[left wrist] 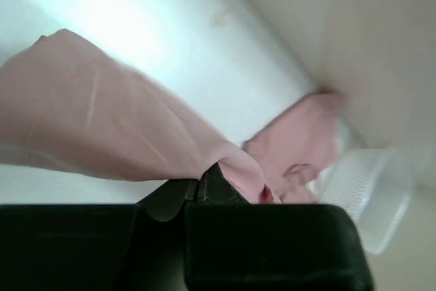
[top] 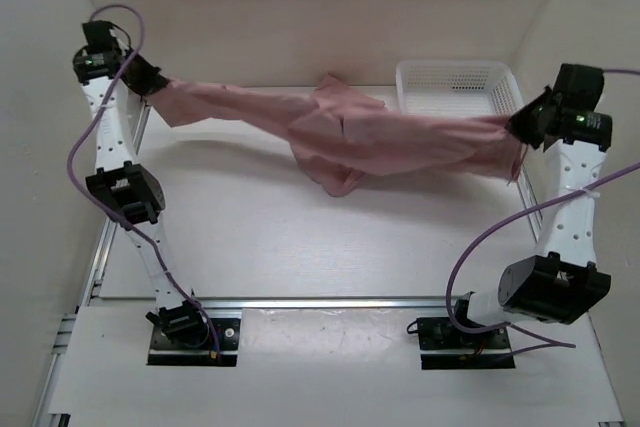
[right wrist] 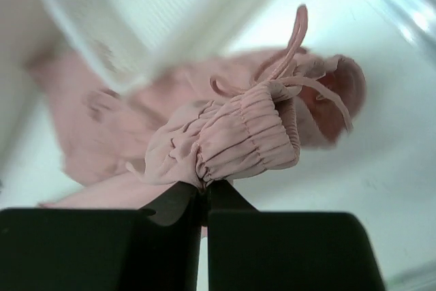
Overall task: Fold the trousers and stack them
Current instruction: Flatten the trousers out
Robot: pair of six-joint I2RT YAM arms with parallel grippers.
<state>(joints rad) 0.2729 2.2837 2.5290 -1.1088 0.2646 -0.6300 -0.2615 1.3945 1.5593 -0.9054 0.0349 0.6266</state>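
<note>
Pink trousers, wrinkled, stretched, bunched midway

The left arm and right arm have white links dotted with holes, black joint housings, black base plates and looping purple cables. The left gripper and right gripper are matte black.

Trousers, one; basket, one; hands, two

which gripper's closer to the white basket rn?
Right. The right gripper is beside the basket, at its near right corner; the left gripper is far off on the opposite side.
</note>
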